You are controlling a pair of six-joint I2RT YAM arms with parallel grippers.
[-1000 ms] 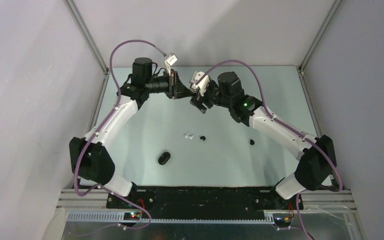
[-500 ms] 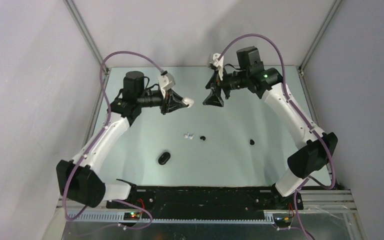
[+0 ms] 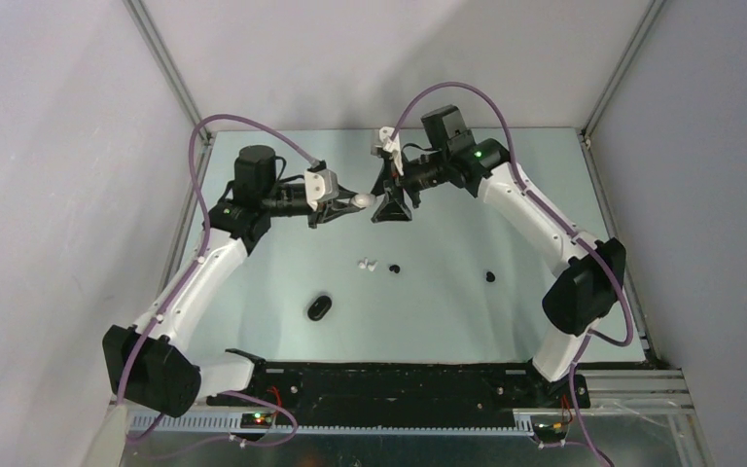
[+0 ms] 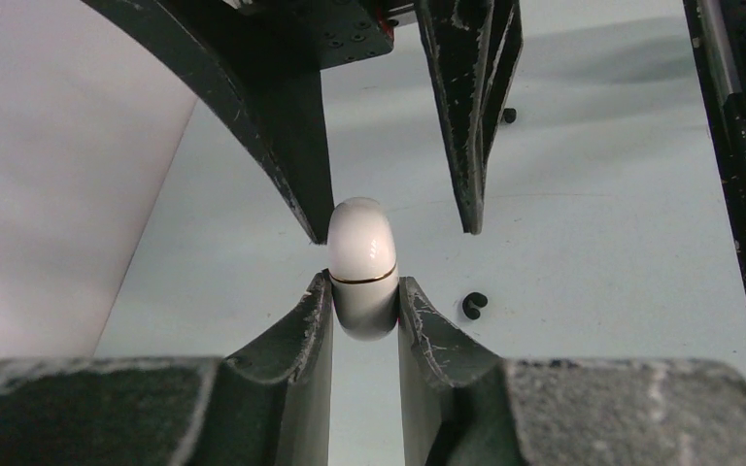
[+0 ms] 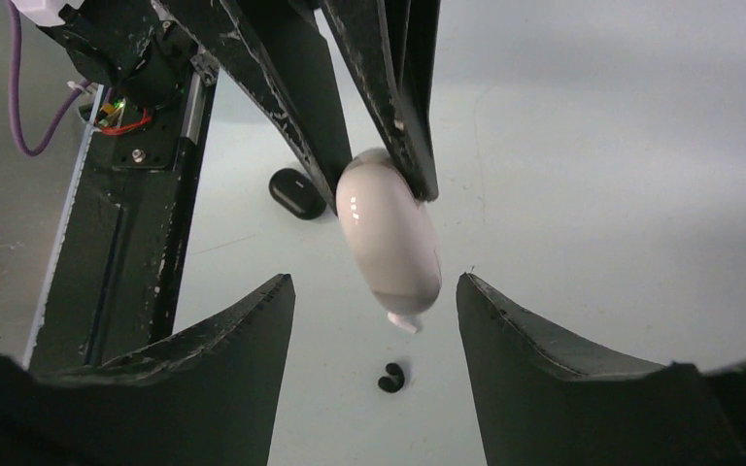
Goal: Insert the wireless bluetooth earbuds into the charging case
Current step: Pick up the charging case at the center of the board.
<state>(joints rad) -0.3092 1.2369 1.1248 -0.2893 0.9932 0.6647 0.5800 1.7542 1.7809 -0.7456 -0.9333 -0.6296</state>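
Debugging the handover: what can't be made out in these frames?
- White case: contents; it is shut in both wrist views, clamped in the left gripper.
- Right gripper: whether it touches the case; the top view overlaps them.
- White earbuds: count and pose; too small in the top view.
- Black case: lid seam; too small in the top view, partly behind a finger in the right wrist view.

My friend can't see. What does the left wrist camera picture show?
The left claw pinches a closed white case above the table. The open right claw sits around the case's top. A black earbud lies on the table below.
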